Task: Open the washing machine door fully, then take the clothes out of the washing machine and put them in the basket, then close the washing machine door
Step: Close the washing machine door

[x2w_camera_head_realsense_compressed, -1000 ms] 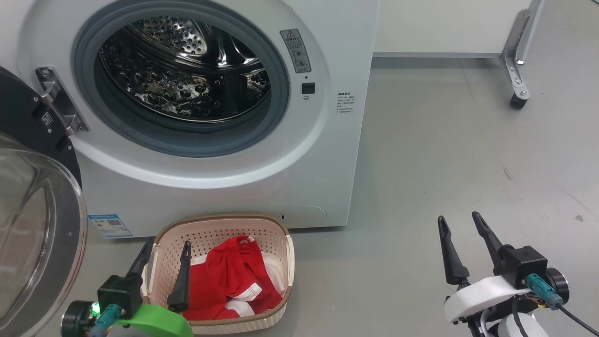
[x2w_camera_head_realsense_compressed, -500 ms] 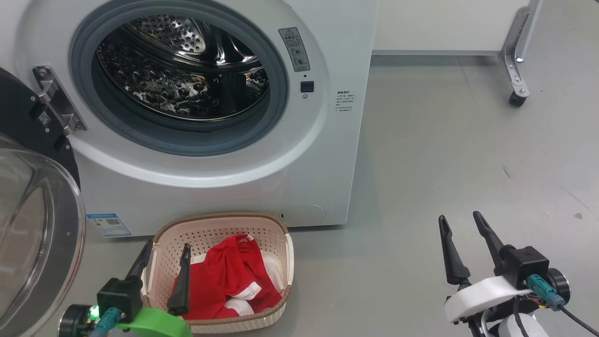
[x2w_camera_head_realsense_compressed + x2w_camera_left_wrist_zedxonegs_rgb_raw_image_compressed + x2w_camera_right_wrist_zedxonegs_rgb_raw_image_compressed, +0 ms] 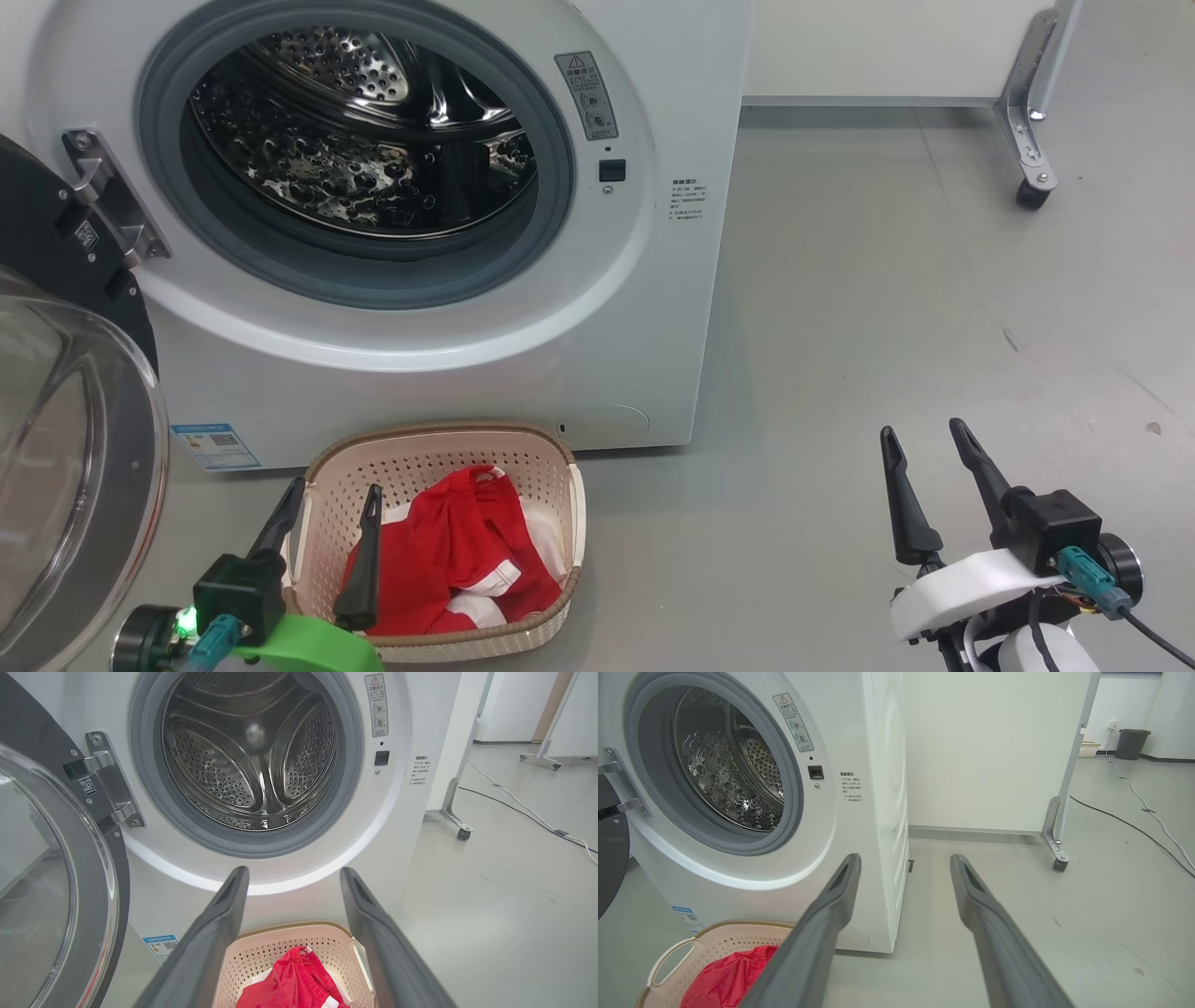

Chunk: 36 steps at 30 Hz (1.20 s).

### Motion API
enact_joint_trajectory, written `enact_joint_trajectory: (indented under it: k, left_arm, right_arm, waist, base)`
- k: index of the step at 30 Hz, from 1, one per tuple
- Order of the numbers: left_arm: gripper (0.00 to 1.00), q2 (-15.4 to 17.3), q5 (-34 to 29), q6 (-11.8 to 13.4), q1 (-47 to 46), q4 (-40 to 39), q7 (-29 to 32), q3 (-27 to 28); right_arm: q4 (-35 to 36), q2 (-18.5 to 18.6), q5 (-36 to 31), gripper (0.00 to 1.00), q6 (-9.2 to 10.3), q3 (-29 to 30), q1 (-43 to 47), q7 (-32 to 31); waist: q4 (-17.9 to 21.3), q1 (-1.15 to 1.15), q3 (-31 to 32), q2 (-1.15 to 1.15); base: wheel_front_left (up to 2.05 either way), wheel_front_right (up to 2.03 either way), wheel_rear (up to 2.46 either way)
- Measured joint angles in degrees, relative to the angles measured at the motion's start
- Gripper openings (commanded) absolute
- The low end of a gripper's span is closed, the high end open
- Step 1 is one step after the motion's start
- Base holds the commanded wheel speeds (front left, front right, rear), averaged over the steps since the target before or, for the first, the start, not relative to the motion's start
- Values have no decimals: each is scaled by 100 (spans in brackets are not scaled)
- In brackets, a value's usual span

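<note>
Far left in the frame, the washing machine door (image 3: 65, 420) stands swung wide, its glass bowl turned toward us. Beside it the washing machine (image 3: 448, 373) shows a bare steel drum (image 3: 355, 140), with no fabric visible inside. Over the last second almost nothing moves: our head camera drifts slightly, so the whole picture slides a little, while everything keeps its place. At lower left our left hand (image 3: 336, 488) hangs over the basket (image 3: 439, 431), fingers spread wide and holding nothing. One finger lies along the basket's left wall, the other above the red clothes (image 3: 448, 551) inside. At lower right our right hand (image 3: 921, 429) waits over the grey floor (image 3: 840, 327), fingers equally apart and empty. We judge the unloading finished, with only the door left to close.
</note>
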State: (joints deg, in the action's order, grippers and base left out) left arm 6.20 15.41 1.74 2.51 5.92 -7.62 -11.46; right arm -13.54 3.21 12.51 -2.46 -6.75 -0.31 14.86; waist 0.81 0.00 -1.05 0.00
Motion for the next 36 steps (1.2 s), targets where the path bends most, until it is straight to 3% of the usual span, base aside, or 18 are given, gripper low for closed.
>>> enact_joint_trajectory:
  k: [18, 36]
  left_arm:
    - [100, 29, -41, 57, 132, -305, 210, -14]
    - [100, 52, -41, 93, 256, -548, 354, -159]
  right_arm:
    - [12, -33, -7, 100, 0, 37, 31, 0]
    - [14, -42, -7, 100, -1, 78, 33, 0]
  waist:
    - [-4, 0, -18, 0]
    - [10, 0, -65, 0]
  base:
    - [-24, 63, -39]
    - [-96, 114, -18]
